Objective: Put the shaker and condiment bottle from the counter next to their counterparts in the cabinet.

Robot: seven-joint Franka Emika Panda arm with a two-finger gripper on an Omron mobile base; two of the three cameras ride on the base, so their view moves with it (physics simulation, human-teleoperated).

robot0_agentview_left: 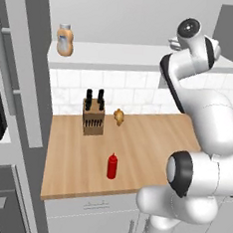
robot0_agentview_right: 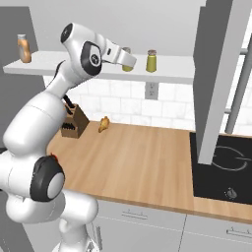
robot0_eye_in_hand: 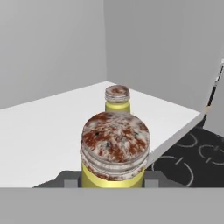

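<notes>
Shaker (robot0_eye_in_hand: 114,151) sits upright between my gripper (robot0_eye_in_hand: 112,183) fingers, clenched on its yellow body, cap up and long axis vertical, over the white cabinet (robot0_eye_in_hand: 52,127) shelf. Just beyond stands its twin shaker (robot0_eye_in_hand: 117,100), also upright. If I push further forward, I could knock the twin over. Down on the worktop (robot0_agentview_left: 151,141), the red bottle (robot0_agentview_left: 112,166) waits.

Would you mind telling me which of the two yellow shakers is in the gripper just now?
The nearer shaker in the hand view, clamped between the gripper fingers. Its twin stands free on the white shelf just beyond it.
</notes>
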